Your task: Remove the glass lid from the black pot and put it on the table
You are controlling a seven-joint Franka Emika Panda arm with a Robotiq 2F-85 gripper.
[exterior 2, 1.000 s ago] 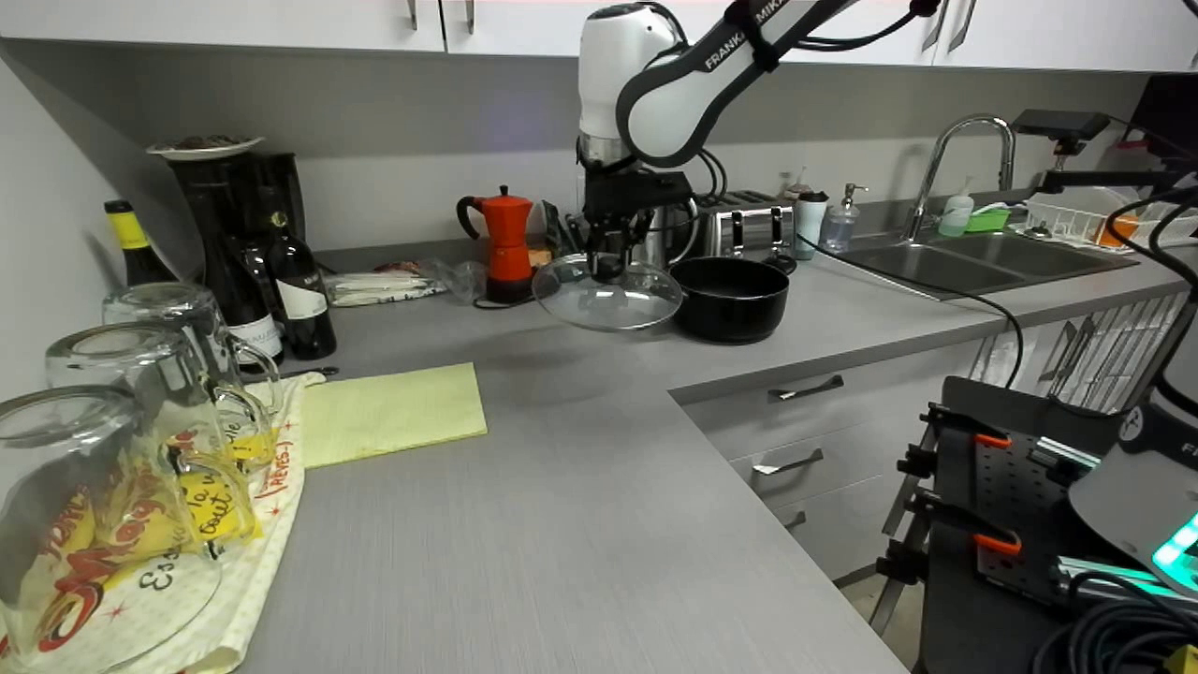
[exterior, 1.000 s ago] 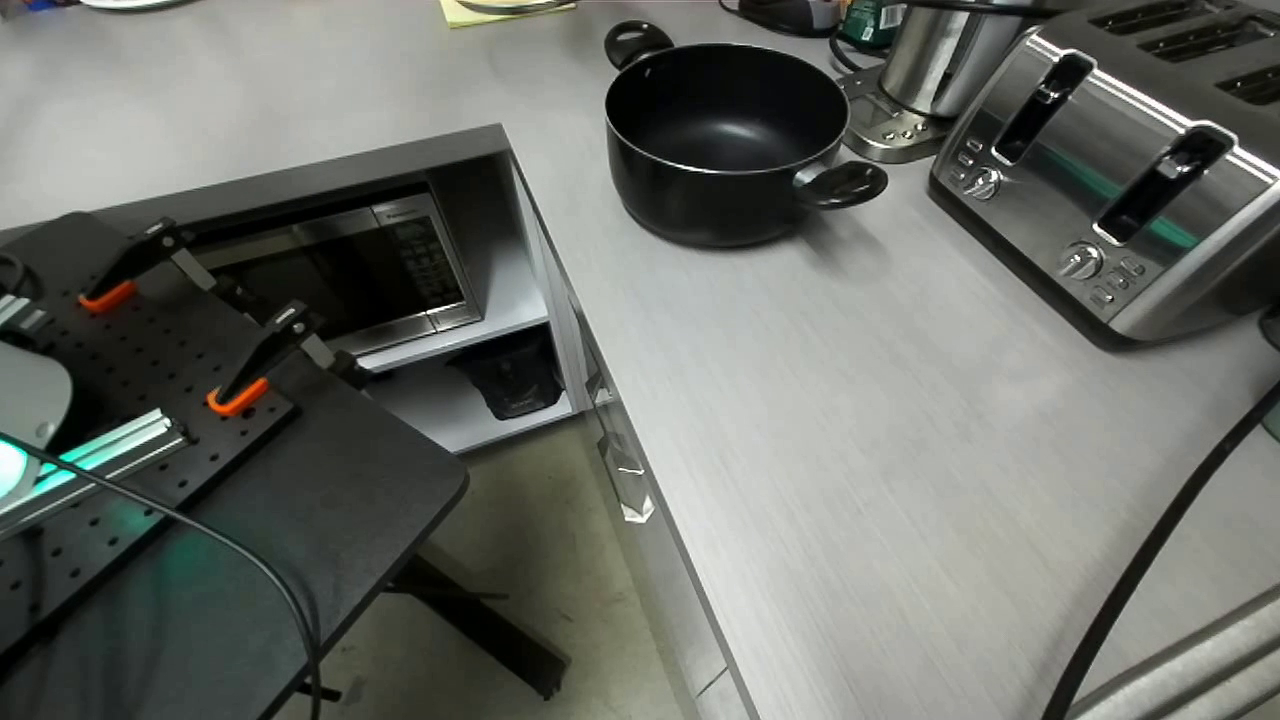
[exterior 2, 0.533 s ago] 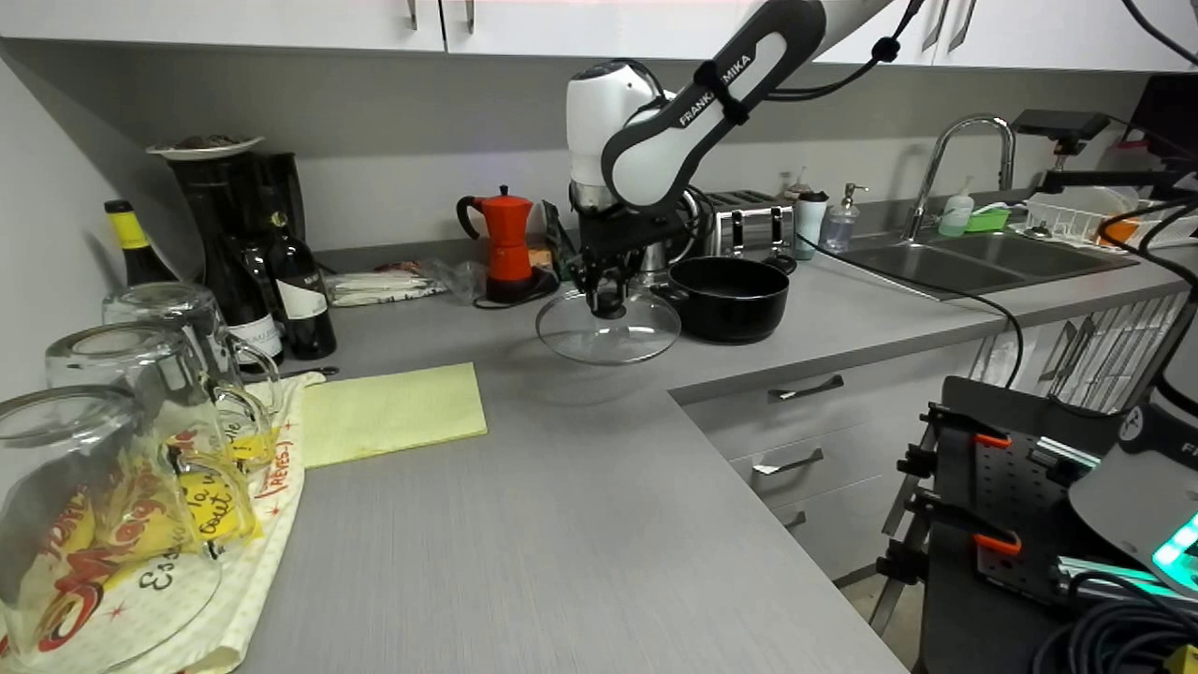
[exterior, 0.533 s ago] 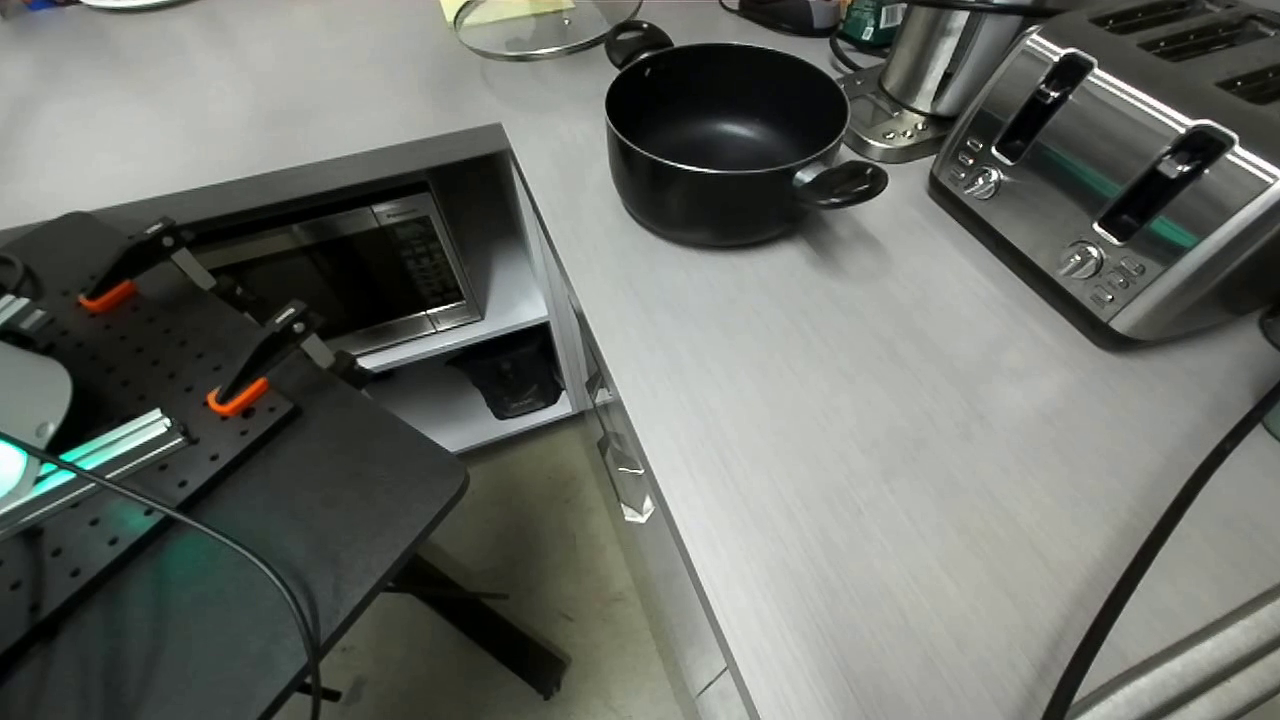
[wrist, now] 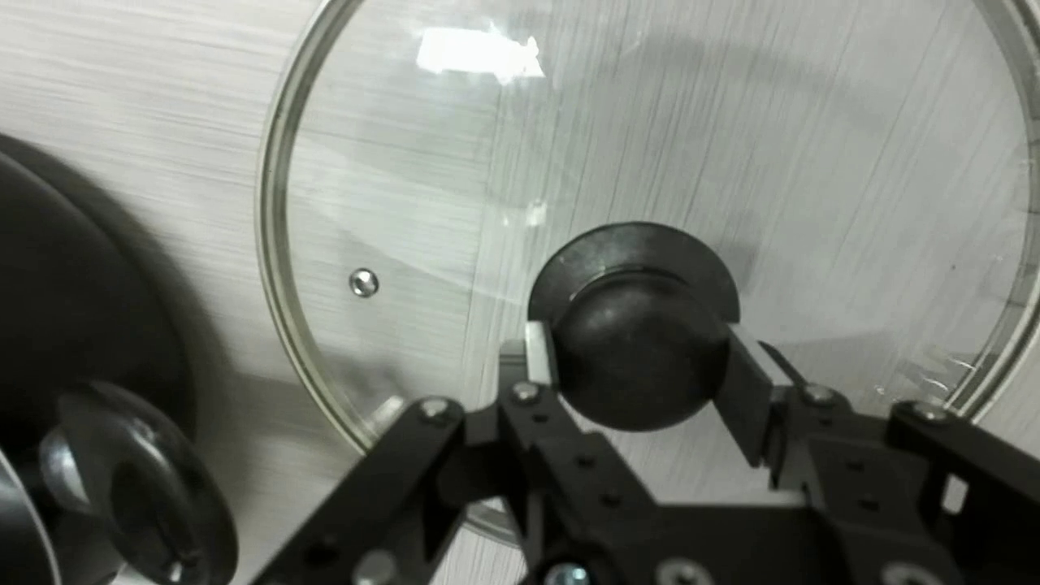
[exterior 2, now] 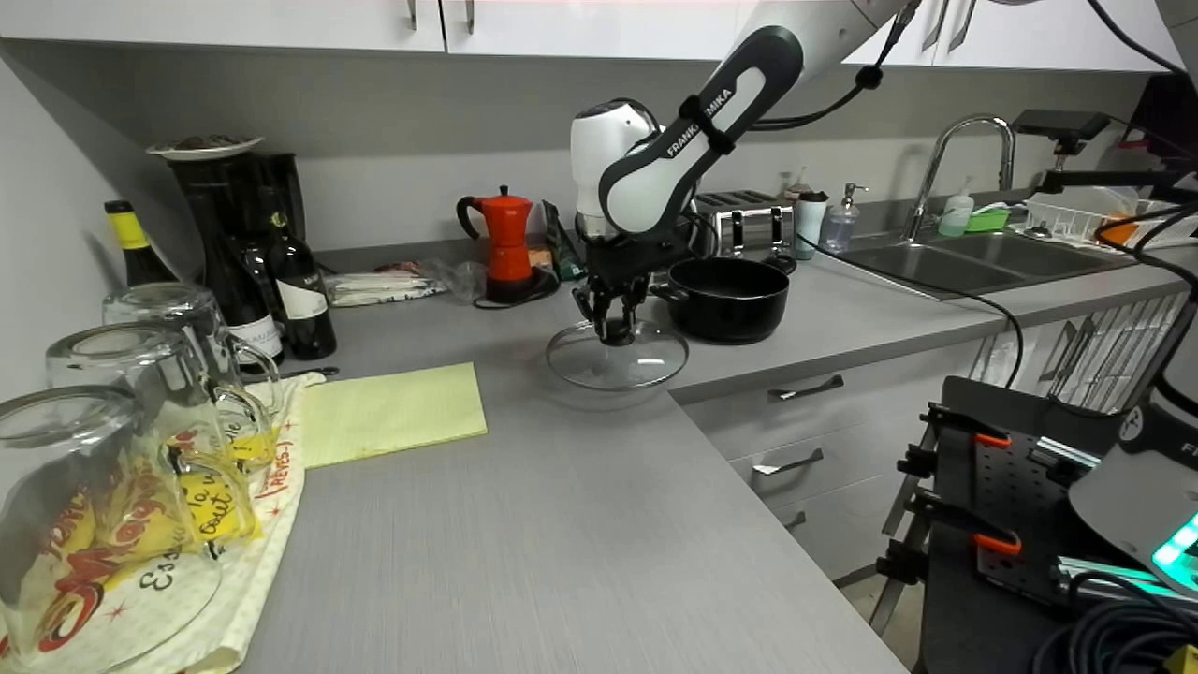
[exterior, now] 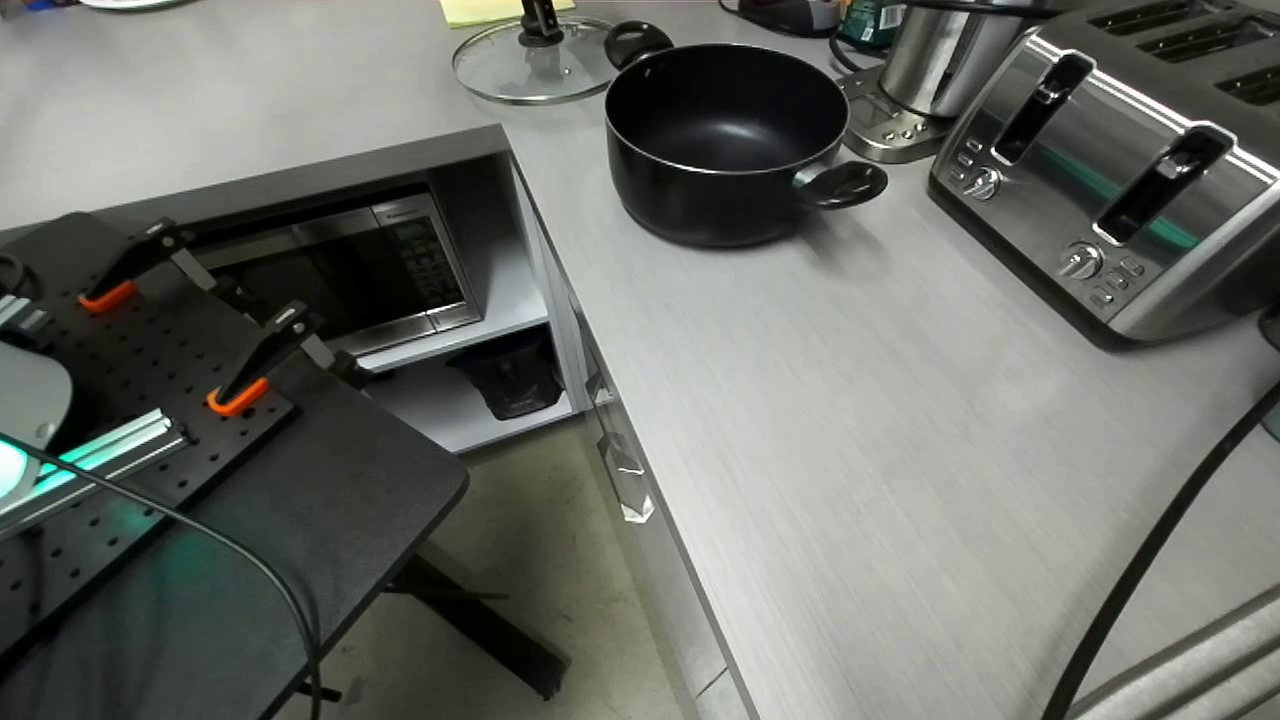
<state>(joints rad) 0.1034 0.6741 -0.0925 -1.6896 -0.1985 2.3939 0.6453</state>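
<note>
If the black two-fingered gripper (wrist: 639,357), pinching the small black knob (wrist: 638,325) of the round clear glass lid (exterior 2: 621,361) low beside the wide black pot (exterior: 700,205), lets go too soon, the metal rim (wrist: 274,195) could clatter onto the smooth light grey table (exterior 2: 496,534) — whether it already touches is hard to tell.

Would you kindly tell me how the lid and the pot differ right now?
The lid is clear glass, while the pot is opaque black. The lid is shallow; the pot has deep walls. The lid's knob is gripped by the hand, whereas the pot stands ungripped on the counter. Both are round.
</note>
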